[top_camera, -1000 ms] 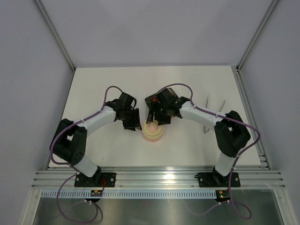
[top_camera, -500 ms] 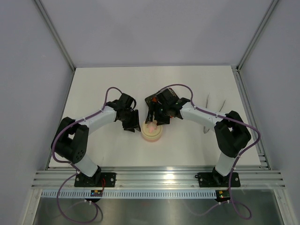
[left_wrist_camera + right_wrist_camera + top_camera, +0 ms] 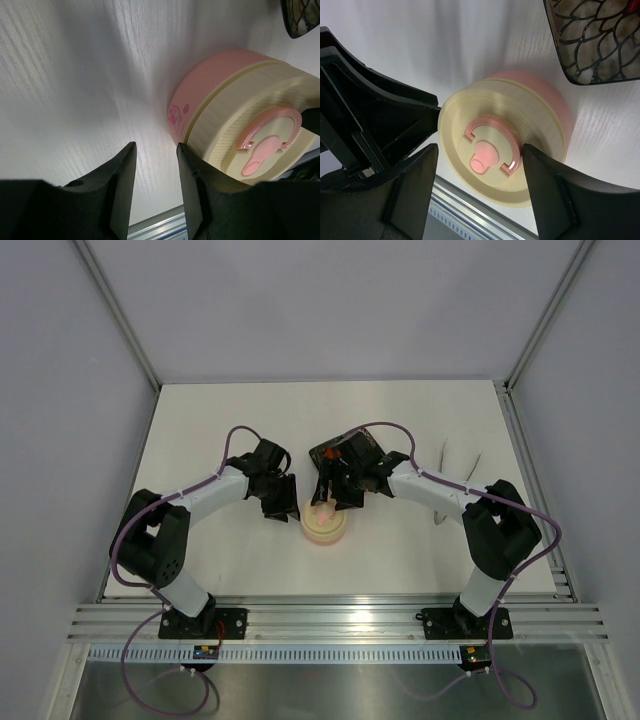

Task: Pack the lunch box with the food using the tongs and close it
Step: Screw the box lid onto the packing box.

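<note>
One lidded lunch box (image 3: 325, 523) sits on the tabletop (image 3: 400, 550) between two pincers: left pincer (image 3: 156, 150) half-open, empty; right pincer (image 3: 480, 150) wide open above it, empty.

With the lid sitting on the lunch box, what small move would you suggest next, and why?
Probably press the lid down gently with the right tool. It stands open over the lid, which sits on the pink tub, though I cannot tell whether it is fully seated; the open left tool stands beside the tub to brace it.
</note>
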### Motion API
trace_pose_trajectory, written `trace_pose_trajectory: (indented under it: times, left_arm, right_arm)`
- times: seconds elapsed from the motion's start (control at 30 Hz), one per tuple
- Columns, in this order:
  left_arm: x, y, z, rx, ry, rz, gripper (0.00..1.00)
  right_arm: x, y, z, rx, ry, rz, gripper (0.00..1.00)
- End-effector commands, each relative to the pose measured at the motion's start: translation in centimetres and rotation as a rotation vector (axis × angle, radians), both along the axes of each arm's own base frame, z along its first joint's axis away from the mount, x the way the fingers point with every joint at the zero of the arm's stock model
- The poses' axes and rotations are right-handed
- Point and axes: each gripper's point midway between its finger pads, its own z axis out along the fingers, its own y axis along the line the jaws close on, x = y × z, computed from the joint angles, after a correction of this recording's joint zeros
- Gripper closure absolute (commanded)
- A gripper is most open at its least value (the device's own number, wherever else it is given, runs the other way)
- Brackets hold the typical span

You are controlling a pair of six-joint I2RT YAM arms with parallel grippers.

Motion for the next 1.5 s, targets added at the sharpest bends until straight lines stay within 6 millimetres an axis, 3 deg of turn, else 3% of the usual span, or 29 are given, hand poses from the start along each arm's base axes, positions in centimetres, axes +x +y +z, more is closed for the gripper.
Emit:
trace_pose_trajectory:
  times: [0.0,0.33,0.5,1.07,1.23,1.47]
  left_arm:
    - [0.7,-0.7,1.8,-0.044,-0.054,-0.005,0.59]
    - [0.5,0.8,5.2,-0.030,-0.156,0.045,0.59]
    - [-0.3,-0.2,6.6,-0.121,-0.179,0.023,0.59]
    - [-1.4,-2.7,3.7,-0.169,-0.071,-0.030,0.60]
    - [-1.7,-2.3,1.8,-0.116,-0.028,-0.024,0.61]
    - [-1.8,-1.7,0.7,-0.077,-0.003,-0.016,0.62]
  right_arm:
    - [-0.4,1.3,1.7,0.077,-0.008,0.022,0.25]
    - [-0.6,1.0,0.5,0.056,0.008,0.010,0.25]
    - [-0.5,1.1,0.4,0.057,0.007,0.008,0.25]
    - [-0.7,0.6,0.2,0.052,0.010,-0.008,0.25]
    - [-0.8,0.6,1.2,0.074,-0.010,-0.003,0.25]
    - [-1.1,0.7,1.8,0.102,-0.017,0.003,0.25]
